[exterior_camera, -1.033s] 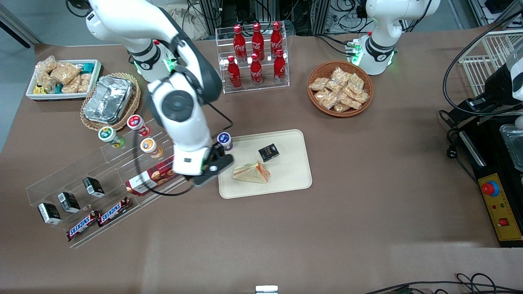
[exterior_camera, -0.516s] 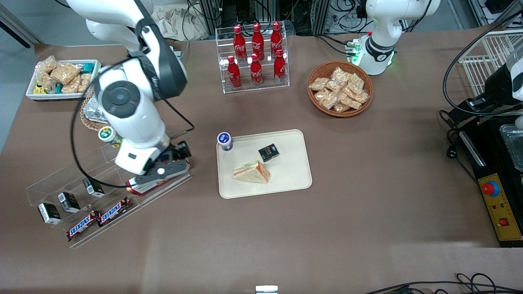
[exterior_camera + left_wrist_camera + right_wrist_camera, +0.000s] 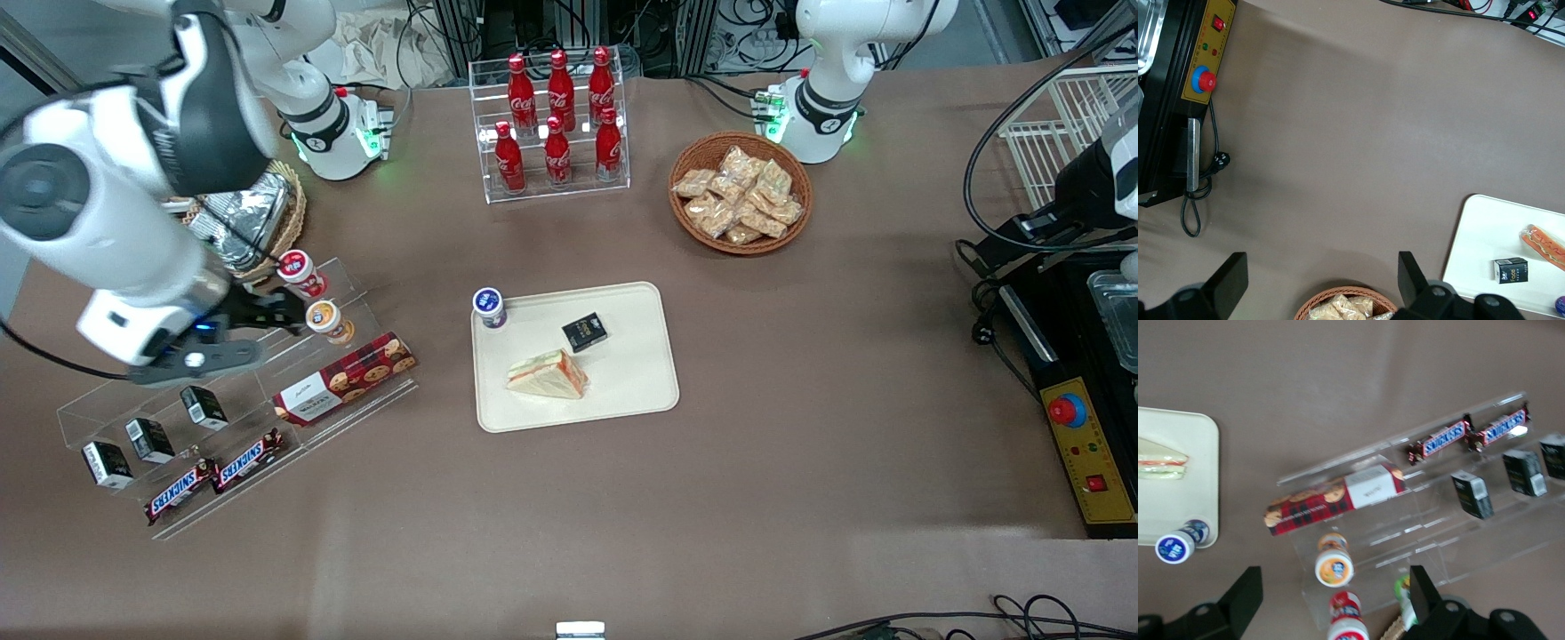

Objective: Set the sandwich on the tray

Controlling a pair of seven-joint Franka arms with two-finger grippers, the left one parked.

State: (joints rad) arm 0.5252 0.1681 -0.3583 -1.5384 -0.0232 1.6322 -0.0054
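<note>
Hanging above the clear display rack [image 3: 240, 391], well apart from the tray [image 3: 631, 373] and toward the working arm's end of the table, your gripper [image 3: 262, 313] has its 2 fingers spread wide with nothing between them. The right wrist view shows this plainly: both dark fingers [image 3: 1248, 587] frame an empty gap, and under it sit the rack's small cups [image 3: 1334, 567] and a red cookie box [image 3: 1331, 500].

Measured from the tray, the rack is the nearest thing on the working arm's side, with the cookie box [image 3: 347, 378] on the rack's end closest to the tray.

The sandwich [image 3: 547, 375] lies flat on the tray, inside the rim, in the half nearer the front camera. Its long axis runs roughly along the tray's longer edge, with the striped filling face turned toward the tray's middle. 2 other things share the tray: a small black box [image 3: 584, 332] just beside the sandwich and farther from the camera, and a purple-lidded cup [image 3: 489, 307] at the tray's corner nearest the rack.

From your gripper, the sandwich lies sideways toward the parked arm's end, past the cookie box and the tray's rim. You have nothing to carry there. I judge the placing done, since the sandwich rests wholly on the tray and the gripper is clear of it.
</note>
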